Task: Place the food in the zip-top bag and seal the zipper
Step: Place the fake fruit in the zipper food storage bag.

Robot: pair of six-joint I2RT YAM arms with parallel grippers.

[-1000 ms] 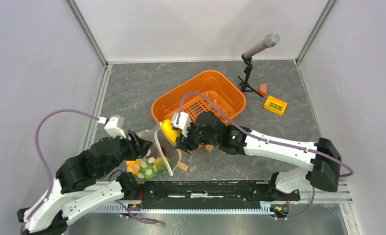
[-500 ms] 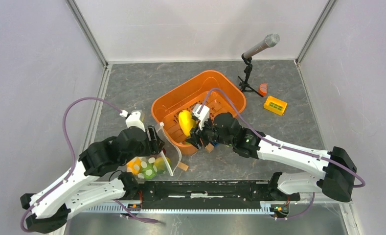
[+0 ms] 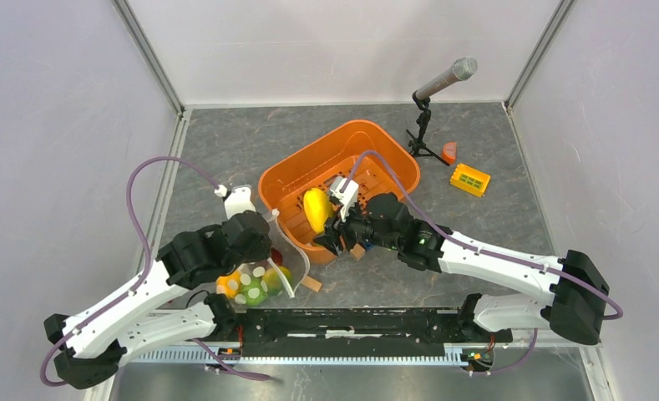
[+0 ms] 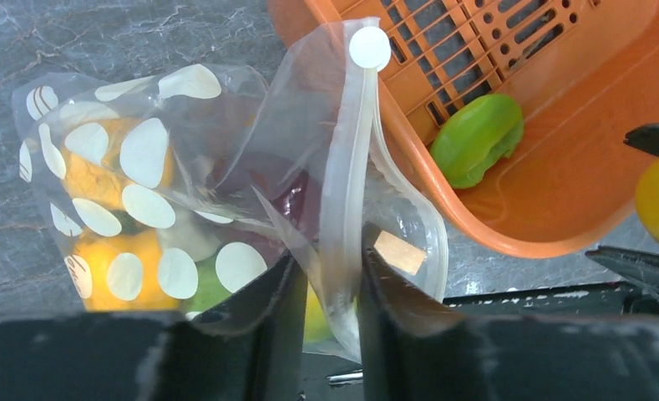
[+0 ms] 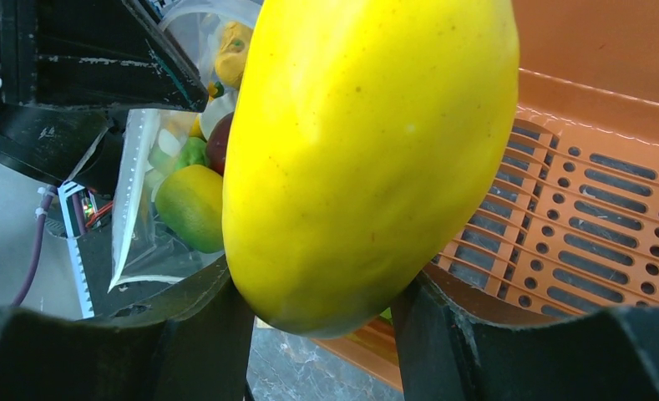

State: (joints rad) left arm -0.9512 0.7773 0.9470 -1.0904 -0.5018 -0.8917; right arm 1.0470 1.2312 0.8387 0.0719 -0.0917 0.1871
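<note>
Fingers of the left gripper are pinched together on the white press-seal zipper strip of the clear, white-dotted zip-top bag. The strip's long axis runs straight away from the fingers, up to the rim of the orange slotted plastic basket. The bag's body lies on the table to the left, holding orange, green and dark red toy pieces, and its mouth gapes toward the basket. A green toy vegetable rests inside the basket. Over the basket's near-left corner, the right gripper clamps the base of a yellow toy pepper, whose long axis points away from the fingers.
</note>
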